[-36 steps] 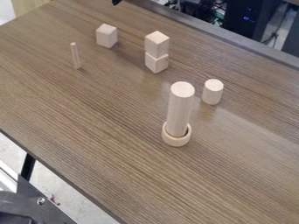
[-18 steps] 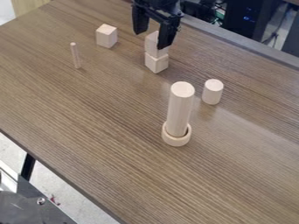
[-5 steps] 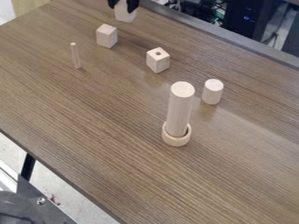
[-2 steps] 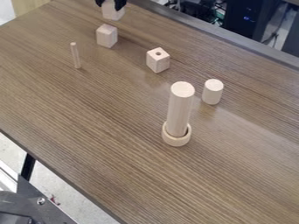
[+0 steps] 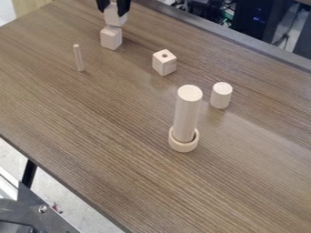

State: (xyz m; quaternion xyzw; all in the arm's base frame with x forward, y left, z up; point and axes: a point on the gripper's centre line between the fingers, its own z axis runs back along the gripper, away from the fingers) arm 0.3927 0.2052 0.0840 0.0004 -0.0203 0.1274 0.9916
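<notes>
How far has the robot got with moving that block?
Already done: the carried block is off the cube with a hole, where it sat before. In hand: the end effector holds it, seemingly over the plain cube; I can't tell if they touch. Left: it hasn't been let go yet.
</notes>
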